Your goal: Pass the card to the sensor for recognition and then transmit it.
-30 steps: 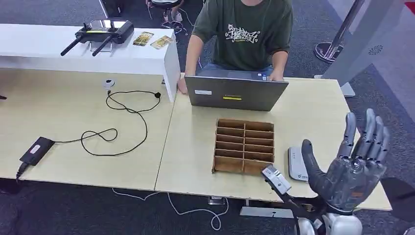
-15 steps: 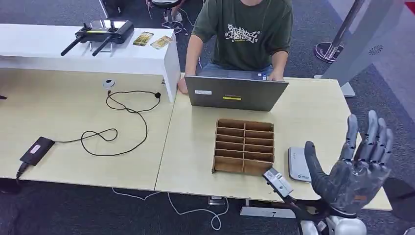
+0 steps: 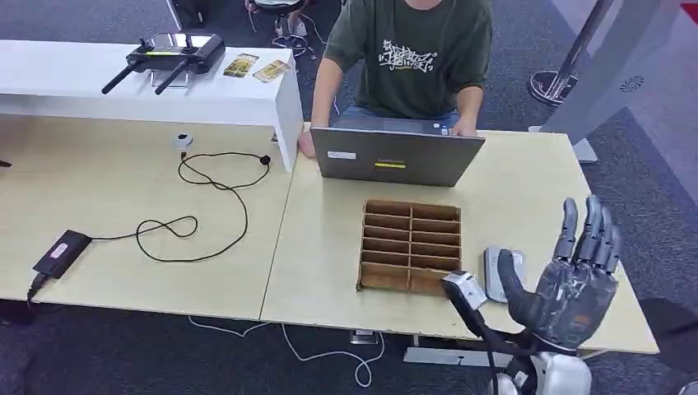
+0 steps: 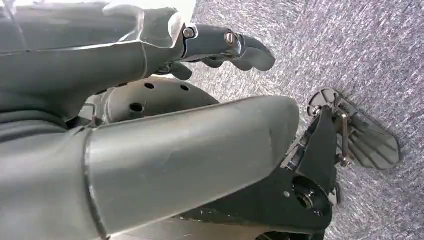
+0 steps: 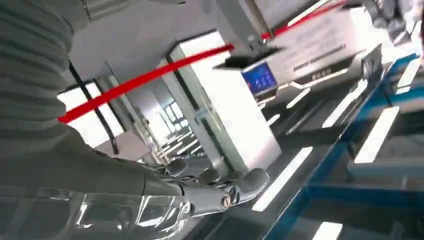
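Head view first: my right hand (image 3: pixel 568 284) is up over the near right corner of the bench (image 3: pixel 527 185), palm away from me, fingers (image 3: pixel 588 230) spread and straight, holding nothing. Right behind my thumb there's a flat grey card reader (image 3: pixel 496 274) lying on the bench, just beside the cardboard divider tray (image 3: pixel 410 245). That tray is split into two columns of slots, and every slot I can see into looks bare, just brown cardboard. Two cards (image 3: pixel 255 67) sit way off on the white shelf (image 3: pixel 123 82) at the far left, next to a black controller with antennas (image 3: pixel 169 53). A person in a green shirt (image 3: pixel 407 49) is at a grey laptop (image 3: pixel 393 155) across from me. Black cable (image 3: pixel 206 206) loops over the left half of the bench to a small black box (image 3: pixel 59 251).

Left wrist view gives me something the head view doesn't: my left hand (image 4: pixel 150 135) hanging over grey carpet (image 4: pixel 350 60), thumb big in the picture, nothing in it, though I can't really tell how its fingers lie. Right wrist view is aimed up and away from the bench, showing my fingertips (image 5: pixel 240 182) stretched out against a white pillar (image 5: pixel 225 105) with a red stripe (image 5: pixel 150 75).
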